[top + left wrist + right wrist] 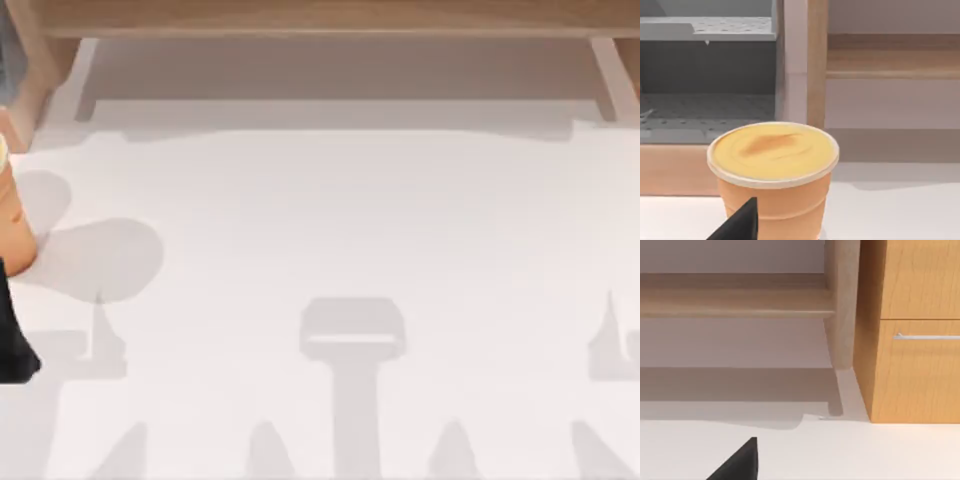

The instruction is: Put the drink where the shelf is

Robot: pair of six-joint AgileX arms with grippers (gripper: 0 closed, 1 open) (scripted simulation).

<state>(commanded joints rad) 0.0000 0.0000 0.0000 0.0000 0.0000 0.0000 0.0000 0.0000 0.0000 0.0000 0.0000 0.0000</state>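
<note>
Drink [773, 175], ridged tapered orange cup before wooden shelf [892, 62]; left gripper [740, 225] state unclear.

The drink [774, 200] was an orange-tan cup with a paler cream rim, its yellow top streaked with a darker amber swirl, and a black finger [740, 225] showed in front of it. The shelf [330, 18] was light-brown wood over the plain white desk [350, 220], which carried soft grey shadows. Beside the shelf stood a warmer honey-brown cabinet [915, 340] with faint wood grain and a silver handle [927, 336].
</note>
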